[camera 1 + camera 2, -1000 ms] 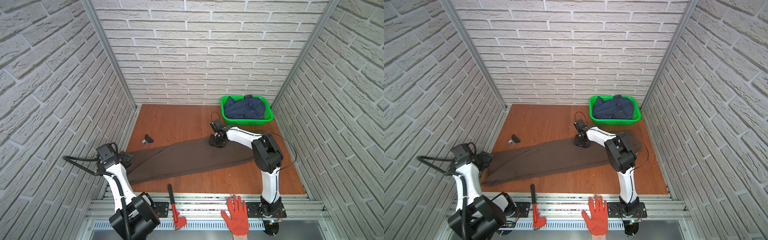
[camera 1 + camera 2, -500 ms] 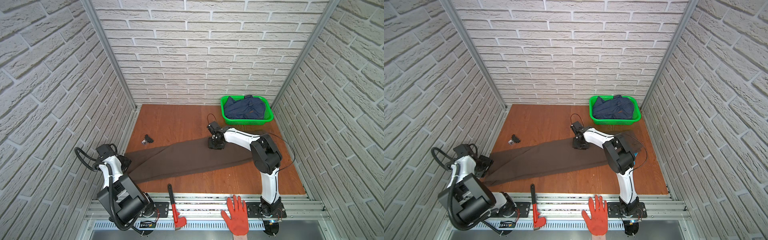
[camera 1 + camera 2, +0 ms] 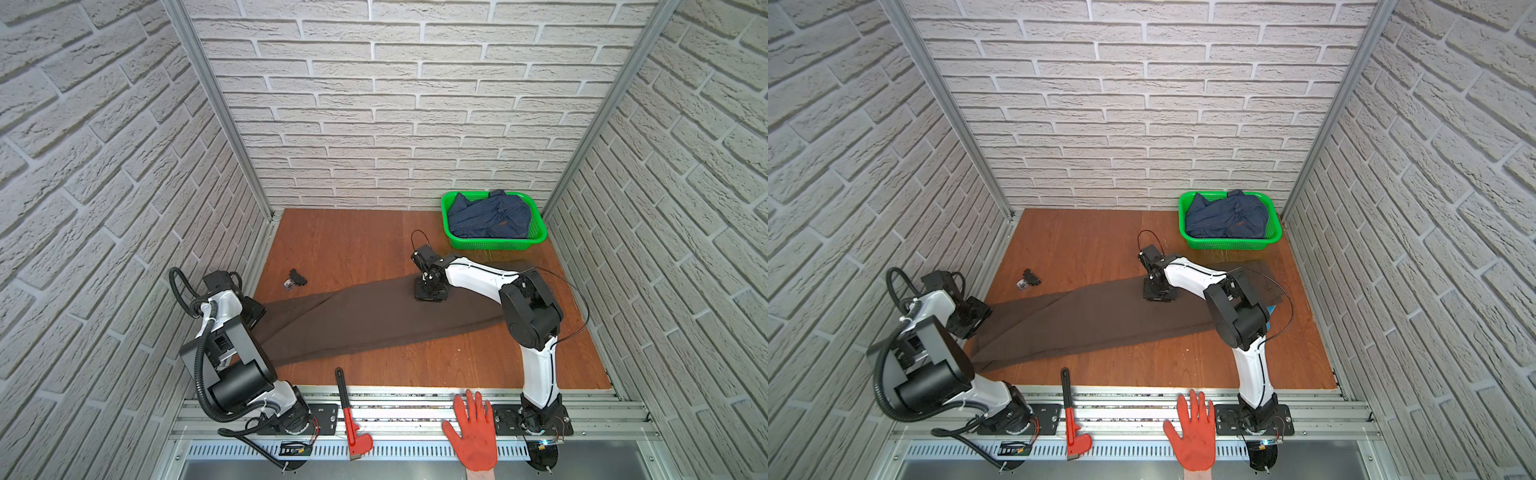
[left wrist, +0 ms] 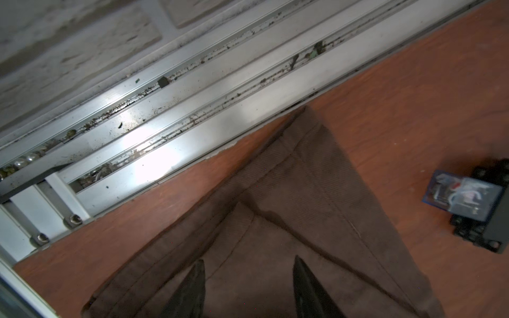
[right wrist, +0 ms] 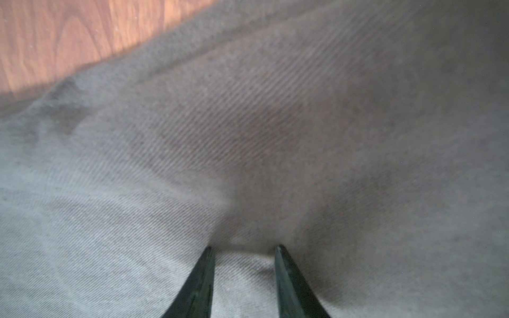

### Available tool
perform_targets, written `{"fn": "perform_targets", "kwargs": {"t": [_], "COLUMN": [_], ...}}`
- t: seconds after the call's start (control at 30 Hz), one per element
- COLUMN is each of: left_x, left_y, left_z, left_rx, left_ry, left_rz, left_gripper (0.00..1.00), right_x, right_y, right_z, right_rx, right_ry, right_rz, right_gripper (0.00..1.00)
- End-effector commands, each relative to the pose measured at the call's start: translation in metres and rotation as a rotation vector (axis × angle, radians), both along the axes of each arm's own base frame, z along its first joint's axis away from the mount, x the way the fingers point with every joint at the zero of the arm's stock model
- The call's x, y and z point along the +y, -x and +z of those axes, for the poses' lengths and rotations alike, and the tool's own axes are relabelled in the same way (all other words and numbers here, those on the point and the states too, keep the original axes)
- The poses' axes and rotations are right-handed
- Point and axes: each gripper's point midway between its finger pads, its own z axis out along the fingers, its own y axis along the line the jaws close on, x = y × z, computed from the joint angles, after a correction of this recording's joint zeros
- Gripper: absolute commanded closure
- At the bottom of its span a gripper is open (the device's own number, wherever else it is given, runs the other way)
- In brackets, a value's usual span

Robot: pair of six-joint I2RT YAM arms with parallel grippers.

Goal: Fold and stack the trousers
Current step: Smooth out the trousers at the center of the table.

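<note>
The dark brown trousers point(image 3: 374, 320) point(image 3: 1092, 320) lie stretched flat across the wooden table, from the left rail to under the right arm. My left gripper point(image 3: 253, 313) point(image 3: 973, 313) sits low over their left end. In the left wrist view its jaws point(image 4: 249, 263) stand part-way apart, with flat leg-hem fabric point(image 4: 303, 179) showing between the tips. My right gripper point(image 3: 430, 295) point(image 3: 1158, 296) points down onto the trousers' far edge near the middle. In the right wrist view its jaws point(image 5: 243, 247) are narrowly apart, tips pressed into the cloth point(image 5: 248, 137).
A green basket point(image 3: 494, 245) holding a dark blue denim garment stands at the back right. A small black device with a clear block point(image 3: 296, 280) point(image 4: 465, 198) lies just beyond the trousers' left end. A red wrench point(image 3: 351, 415) and an orange-gloved hand point(image 3: 473, 432) rest on the front rail.
The left arm has folded up, its elbow now farther back and to the left, while its gripper stayed at the trousers' left end with narrower jaws. The right gripper has barely shifted.
</note>
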Motion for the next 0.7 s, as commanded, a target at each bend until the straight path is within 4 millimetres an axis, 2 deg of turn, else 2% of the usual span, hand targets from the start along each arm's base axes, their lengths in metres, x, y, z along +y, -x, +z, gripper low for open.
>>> {"fn": "perform_targets", "kwargs": {"t": [0.0, 0.07, 0.17, 0.27, 0.47, 0.67], "left_x": [0.008, 0.009, 0.009, 0.009, 0.008, 0.01], "left_y": [-0.001, -0.002, 0.0, 0.003, 0.003, 0.006], "left_z": [-0.003, -0.004, -0.007, -0.011, -0.021, -0.02], "left_rx": [0.014, 0.02, 0.045, 0.061, 0.088, 0.099], "left_ry": [-0.027, -0.028, -0.03, -0.034, -0.028, -0.046], "left_rz": [0.004, 0.003, -0.005, 0.0, -0.001, 0.001], "left_gripper": [0.49, 0.46, 0.35, 0.35, 0.51, 0.7], "right_x": [-0.001, 0.0, -0.001, -0.001, -0.003, -0.005], "right_y": [0.026, 0.026, 0.027, 0.027, 0.03, 0.031], "right_z": [-0.002, -0.001, -0.001, -0.001, -0.004, -0.002], "right_rx": [0.07, 0.069, 0.07, 0.068, 0.07, 0.066], "right_ry": [0.012, 0.01, 0.013, 0.014, 0.01, 0.013], "right_rz": [0.029, 0.032, 0.034, 0.035, 0.021, 0.022], "right_gripper": [0.62, 0.62, 0.62, 0.62, 0.62, 0.63]}}
